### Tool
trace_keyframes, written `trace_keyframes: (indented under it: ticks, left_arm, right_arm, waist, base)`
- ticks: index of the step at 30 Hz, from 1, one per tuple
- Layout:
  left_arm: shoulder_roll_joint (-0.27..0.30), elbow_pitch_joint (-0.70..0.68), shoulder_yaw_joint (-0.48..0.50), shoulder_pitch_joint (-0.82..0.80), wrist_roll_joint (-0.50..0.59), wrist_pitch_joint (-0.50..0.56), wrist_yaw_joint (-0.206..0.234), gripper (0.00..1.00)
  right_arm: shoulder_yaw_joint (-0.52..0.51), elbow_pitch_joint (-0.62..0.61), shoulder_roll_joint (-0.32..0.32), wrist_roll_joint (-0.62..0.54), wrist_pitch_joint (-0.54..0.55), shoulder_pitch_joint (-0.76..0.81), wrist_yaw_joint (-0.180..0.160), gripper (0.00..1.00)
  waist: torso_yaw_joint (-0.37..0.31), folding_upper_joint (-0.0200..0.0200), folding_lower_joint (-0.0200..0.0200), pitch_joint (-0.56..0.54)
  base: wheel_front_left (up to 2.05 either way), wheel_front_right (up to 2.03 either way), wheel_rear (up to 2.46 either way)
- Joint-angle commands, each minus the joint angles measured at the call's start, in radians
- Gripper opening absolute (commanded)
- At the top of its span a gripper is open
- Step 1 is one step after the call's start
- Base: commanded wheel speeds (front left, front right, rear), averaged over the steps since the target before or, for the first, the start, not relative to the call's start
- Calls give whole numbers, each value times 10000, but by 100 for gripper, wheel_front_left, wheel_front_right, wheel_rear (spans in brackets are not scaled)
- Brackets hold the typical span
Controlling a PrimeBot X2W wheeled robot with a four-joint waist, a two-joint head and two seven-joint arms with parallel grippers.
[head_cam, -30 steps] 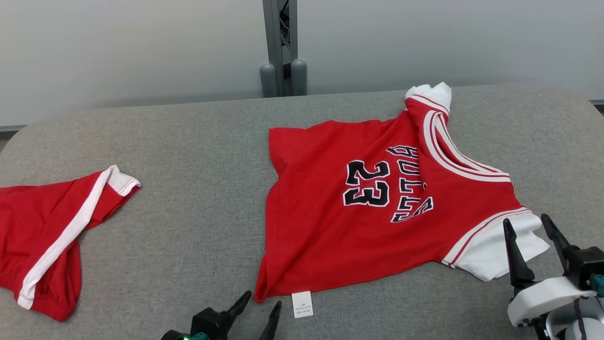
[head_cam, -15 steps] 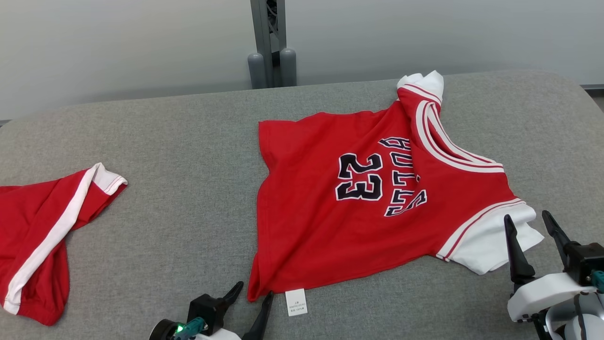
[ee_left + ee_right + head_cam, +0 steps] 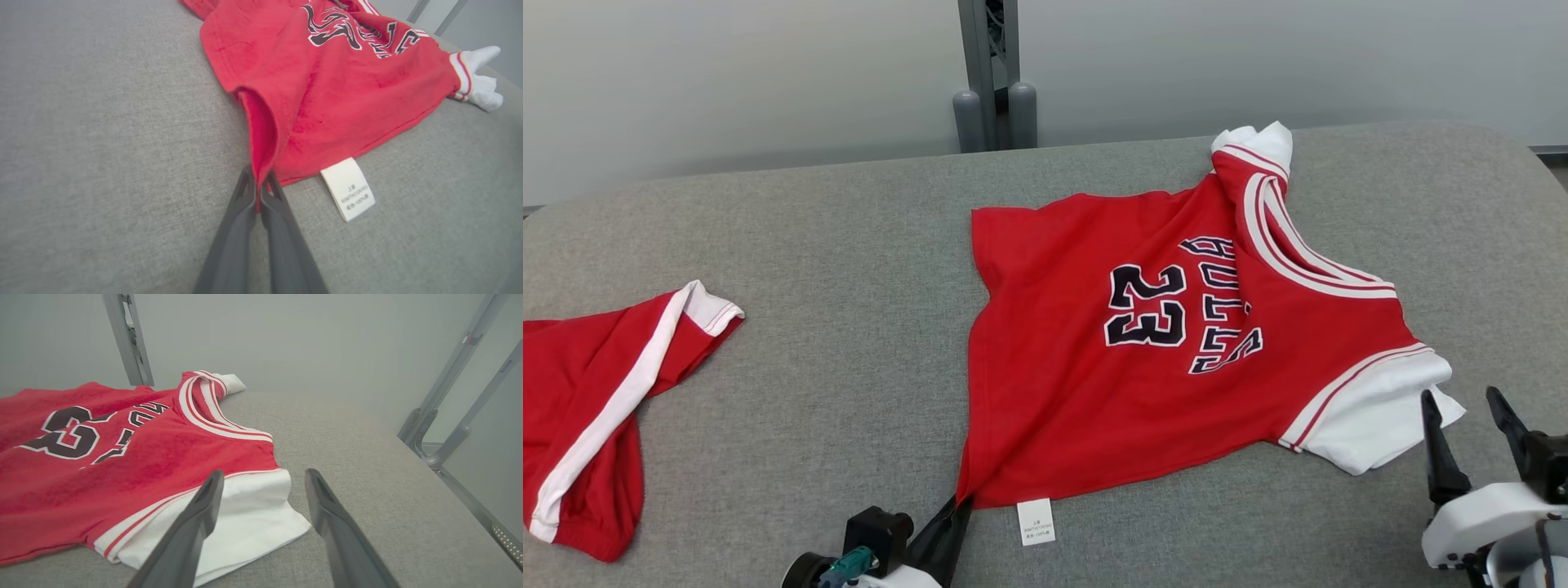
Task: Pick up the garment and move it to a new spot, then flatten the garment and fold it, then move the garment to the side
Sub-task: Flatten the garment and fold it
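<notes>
Left pincer [image 3: 258,176], agape a moment ago, now pinches the near-left hem corner of the jersey [image 3: 1143,367] on the bench [image 3: 849,245]; right pincer [image 3: 1460,394] stands wide, empty (pick-up can start).

Second red garment [image 3: 588,408] cut off by head view's left edge, care label [image 3: 347,188] print too small to read, jersey [image 3: 1160,343] hem corner hidden between pinched fingers of left gripper [image 3: 258,181]

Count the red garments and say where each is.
2. The jersey lies right of centre, its near corner pinched by the left gripper; the striped piece lies at the far left, cut off by the frame.
</notes>
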Motion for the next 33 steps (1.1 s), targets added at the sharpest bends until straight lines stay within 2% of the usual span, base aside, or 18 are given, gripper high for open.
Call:
trace_keyframes:
  ticks: [1,4,11,17,33]
  left_arm:
    - [48,-96,61,-80,-43,1,-20,0]
    - [49,-160,114,-123,4,1,-38,0]
    - [48,-330,249,-262,263,1,-92,0]
    - [52,-356,431,-352,499,1,-113,0]
    - [51,-404,253,-490,568,12,-115,0]
  right_arm:
    - [-215,303,-127,30,-16,-137,-4,100]
    - [-459,681,-174,127,-16,-286,-4,100]
    - [-1053,2493,-430,567,-16,-1118,-4,100]
    - [-1032,4184,-639,1008,-16,-1959,-4,100]
    - [-359,5081,-836,1868,-15,-2524,-4,100]
  waist:
    - [-8,-1,0,29]
    - [-13,-1,0,102]
    - [101,-1,0,412]
    - [209,-1,0,714]
    - [379,-1,0,1010]
  base:
    - [0,0,0]
    - [0,0,0]
    - [0,0,0]
    - [0,0,0]
    - [0,0,0]
